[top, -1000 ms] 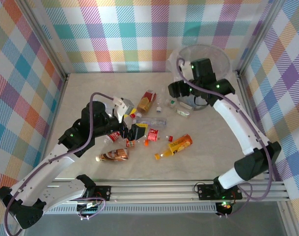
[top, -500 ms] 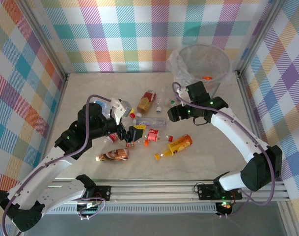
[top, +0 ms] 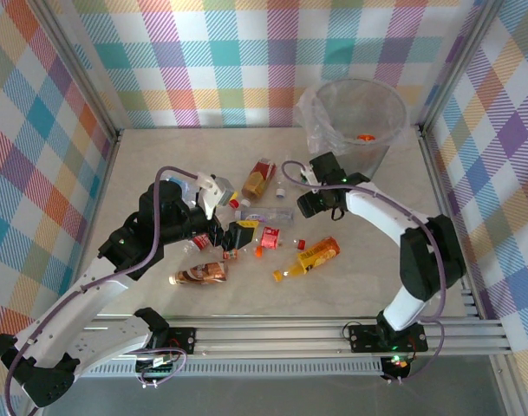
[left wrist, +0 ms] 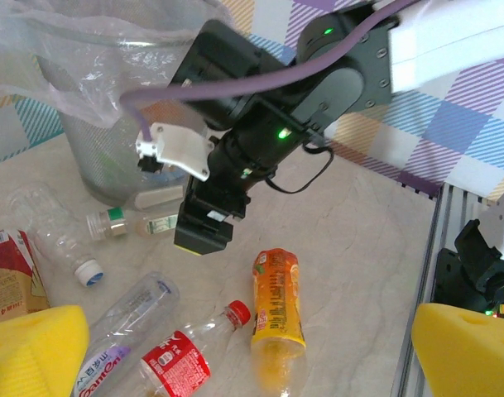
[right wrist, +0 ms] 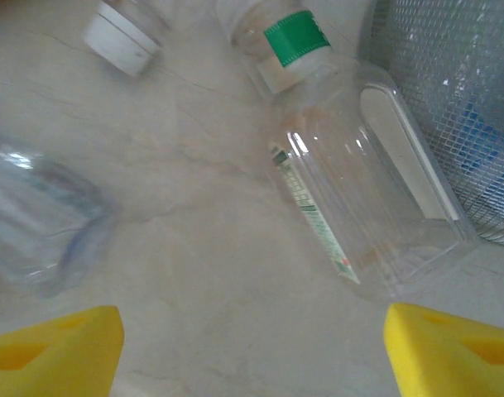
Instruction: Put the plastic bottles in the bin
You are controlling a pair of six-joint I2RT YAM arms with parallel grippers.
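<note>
Wide and empty, the right hand (right wrist: 252, 347) hovers over a clear green-labelled bottle (right wrist: 359, 198) lying on the desk (right wrist: 194, 248) beside the bin (right wrist: 467, 99), probably light, crushable, slick: best pinched mid-body.

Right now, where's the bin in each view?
Top external: bin at the upper right, in the far corner.
Left wrist: bin at the upper left, bag draped over its rim.
Right wrist: bin as a mesh wall at the upper right edge.
Shared landmark, both wrist views: green-banded clear bottle lying at its base.
</note>
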